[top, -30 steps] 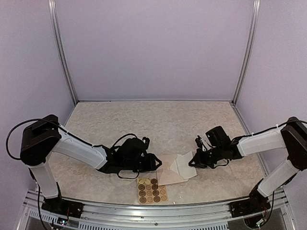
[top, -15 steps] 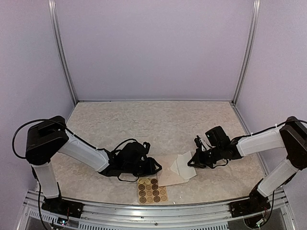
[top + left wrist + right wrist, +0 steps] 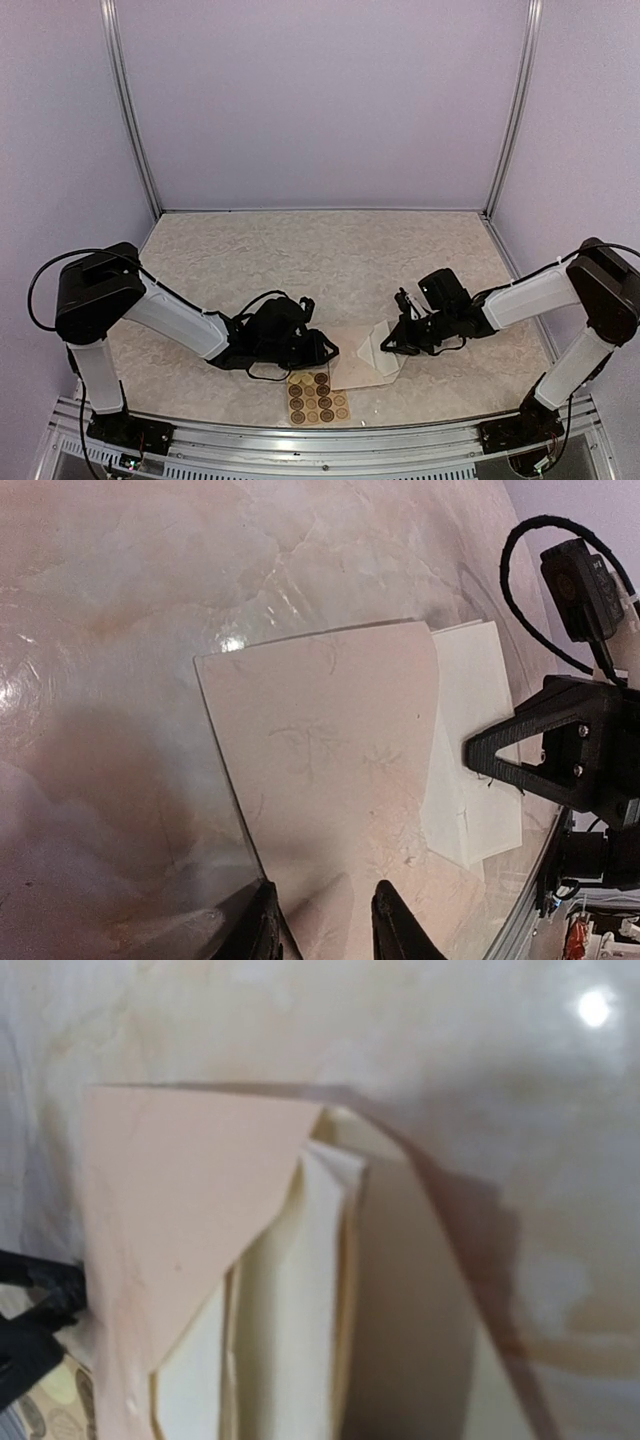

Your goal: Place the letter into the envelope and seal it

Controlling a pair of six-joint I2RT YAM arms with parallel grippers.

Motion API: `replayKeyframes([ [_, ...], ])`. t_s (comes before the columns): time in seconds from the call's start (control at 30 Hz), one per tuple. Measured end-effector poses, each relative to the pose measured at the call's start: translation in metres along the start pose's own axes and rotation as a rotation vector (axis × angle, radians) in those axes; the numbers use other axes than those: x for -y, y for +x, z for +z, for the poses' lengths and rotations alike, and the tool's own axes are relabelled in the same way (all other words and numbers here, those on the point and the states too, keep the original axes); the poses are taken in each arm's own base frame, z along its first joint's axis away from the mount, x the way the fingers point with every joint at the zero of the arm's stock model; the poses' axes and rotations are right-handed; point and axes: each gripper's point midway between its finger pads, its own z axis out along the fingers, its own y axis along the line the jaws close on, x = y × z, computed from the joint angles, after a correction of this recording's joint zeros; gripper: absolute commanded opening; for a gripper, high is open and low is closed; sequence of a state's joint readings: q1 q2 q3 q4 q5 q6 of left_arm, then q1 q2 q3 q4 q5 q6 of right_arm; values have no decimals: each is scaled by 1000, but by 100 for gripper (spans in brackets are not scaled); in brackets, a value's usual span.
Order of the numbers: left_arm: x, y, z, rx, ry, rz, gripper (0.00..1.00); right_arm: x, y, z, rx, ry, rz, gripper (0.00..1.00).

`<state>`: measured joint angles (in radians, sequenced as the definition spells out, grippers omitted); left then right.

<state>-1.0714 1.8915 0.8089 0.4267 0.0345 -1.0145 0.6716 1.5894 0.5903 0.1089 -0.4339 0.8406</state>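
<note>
"Lying where, the envelope (image 3: 320,760)?"
"Flat on the tabletop (image 3: 330,250), near the front edge, just far of the stickers (image 3: 318,397), with its mouth to the right."
"Why is the left claw (image 3: 322,349) at its left end?"
"To anchor it, I'd judge. The jaws stand partly open, astride the envelope's edge, not clamped on it."
"And the right claw (image 3: 388,347)?"
"Closed tight, its tip on the white letter (image 3: 470,710), which juts from the mouth beside the raised flap (image 3: 170,1190). Whether it pinches any paper I cannot tell. A shut tip suits nudging the letter leftward, deeper in. Sealing is not yet done."
</note>
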Motion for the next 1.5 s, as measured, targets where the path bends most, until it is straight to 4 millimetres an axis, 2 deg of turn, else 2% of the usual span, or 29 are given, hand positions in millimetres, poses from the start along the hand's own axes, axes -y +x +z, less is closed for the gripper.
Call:
replayKeyframes([
  [0.3,3,4,0,-7,4,4,30,-11,2,9,-10,-21,-7,0],
  [0.33,3,4,0,-7,4,4,30,-11,2,9,-9,-21,-8,4],
  [0.5,1,3,-1,0,-6,5,31,-9,-1,3,1,22,-21,44],
  [0.57,-1,2,-3,3,-24,9,32,-13,-5,-6,21,45,-56,52],
  [0.63,-4,1,-7,4,-46,15,33,-20,-11,-16,44,59,-87,55],
  [0.77,-5,-1,-12,7,-67,22,34,-31,-25,-33,89,90,-157,48],
  [0.87,-3,-2,-15,9,-67,24,34,-26,-25,-37,91,126,-180,47],
  [0.97,-3,-2,-15,9,-67,23,33,-17,-21,-35,70,159,-180,33],
  [1.07,-3,-2,-15,7,-65,23,31,-13,-17,-30,52,174,-186,27],
  [1.4,-8,2,-9,-3,-69,22,26,6,-3,-12,-11,231,-177,26],
  [1.5,-7,3,-8,-7,-64,22,24,6,-2,-11,-14,234,-177,21],
])
